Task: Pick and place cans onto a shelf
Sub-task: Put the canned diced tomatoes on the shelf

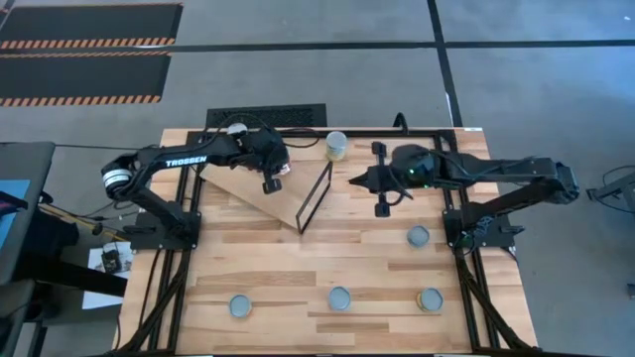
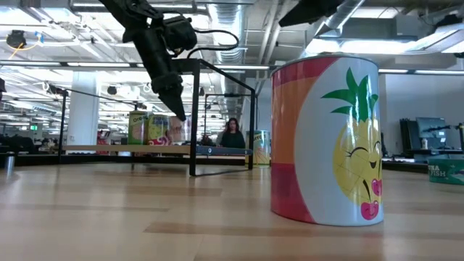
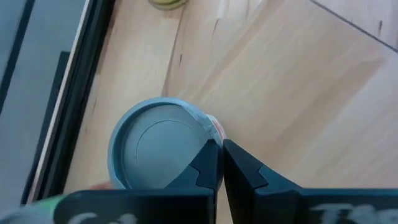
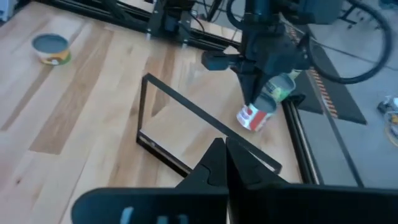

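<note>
The plywood shelf (image 1: pixel 243 188) lies tilted at the table's far left, with its black frame (image 1: pixel 316 195) at its right end. My left gripper (image 1: pixel 271 184) is shut and points down over a red-and-white can (image 4: pixel 254 116) on the shelf; the can's silvery top (image 3: pixel 155 149) shows in the left wrist view. More cans (image 2: pixel 147 128) stand on the shelf behind it. My right gripper (image 1: pixel 354 181) is shut and empty, hovering right of the frame. A yellow-green can (image 1: pixel 336 146) stands by the far edge. My left gripper's shut fingers (image 3: pixel 208 163) come from above, pointing down, at the rim of the red-and-white can's top (image 3: pixel 208 132). I cannot tell whether they touch it. The can rests on the shelf board.
Loose cans stand on the table at the right (image 1: pixel 418 236) and along the near side (image 1: pixel 240 306), (image 1: pixel 339 297), (image 1: pixel 430 299). The middle one is the pineapple can (image 2: pixel 326 141) close to the low camera. Black rails (image 1: pixel 189 213) run along both table sides.
</note>
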Robot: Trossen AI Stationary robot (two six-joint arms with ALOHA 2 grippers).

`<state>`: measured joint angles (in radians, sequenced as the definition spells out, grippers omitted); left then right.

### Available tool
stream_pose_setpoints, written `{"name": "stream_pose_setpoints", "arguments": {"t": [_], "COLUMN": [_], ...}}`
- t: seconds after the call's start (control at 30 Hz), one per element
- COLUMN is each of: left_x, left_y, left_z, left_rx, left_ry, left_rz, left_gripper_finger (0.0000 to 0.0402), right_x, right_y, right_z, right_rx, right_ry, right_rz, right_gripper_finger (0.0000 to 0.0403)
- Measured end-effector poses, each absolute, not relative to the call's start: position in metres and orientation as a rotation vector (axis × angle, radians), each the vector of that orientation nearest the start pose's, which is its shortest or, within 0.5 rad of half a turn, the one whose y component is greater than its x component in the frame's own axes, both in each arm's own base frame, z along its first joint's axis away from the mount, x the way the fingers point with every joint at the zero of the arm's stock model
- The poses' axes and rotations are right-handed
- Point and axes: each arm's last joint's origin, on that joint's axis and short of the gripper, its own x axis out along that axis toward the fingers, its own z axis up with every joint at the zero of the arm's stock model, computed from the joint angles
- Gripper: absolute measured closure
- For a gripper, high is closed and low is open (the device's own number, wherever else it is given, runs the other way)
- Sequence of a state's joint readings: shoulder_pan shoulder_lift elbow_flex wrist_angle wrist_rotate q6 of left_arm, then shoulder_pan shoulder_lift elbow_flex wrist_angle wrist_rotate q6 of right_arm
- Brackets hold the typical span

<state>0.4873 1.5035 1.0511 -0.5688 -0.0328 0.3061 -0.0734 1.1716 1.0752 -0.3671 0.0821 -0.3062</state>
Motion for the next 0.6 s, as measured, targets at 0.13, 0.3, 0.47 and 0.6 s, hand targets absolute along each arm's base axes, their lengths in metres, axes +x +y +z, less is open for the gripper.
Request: {"name": "stream_pose_setpoints", "arguments": {"t": [0.13, 0.3, 0.47, 0.6], "left_x": [0.2652, 0.2646, 0.2633, 0.2628], "left_y": [0.1416, 0.1435, 0.1478, 0.1487], "left_z": [0.2308, 0.231, 0.2316, 0.2316], "left_rx": [0.04, 0.047, 0.046, 0.053], "left_ry": [1.058, 1.055, 1.043, 1.044], "left_rz": [0.309, 0.309, 0.304, 0.301], "left_gripper_finger": [0.0401, 0.0401, 0.0401, 0.0401], "right_x": [0.2516, 0.2532, 0.2532, 0.2532], "right_y": [-0.0188, -0.0189, -0.0189, -0.0189], "right_z": [0.3404, 0.3384, 0.3383, 0.3383], "right_rx": [-0.314, -0.321, -0.321, -0.321], "right_ry": [0.469, 0.48, 0.48, 0.48], "right_rz": [-0.079, -0.075, -0.075, -0.074], "right_gripper_finger": [0.0398, 0.0396, 0.0396, 0.0395]}}
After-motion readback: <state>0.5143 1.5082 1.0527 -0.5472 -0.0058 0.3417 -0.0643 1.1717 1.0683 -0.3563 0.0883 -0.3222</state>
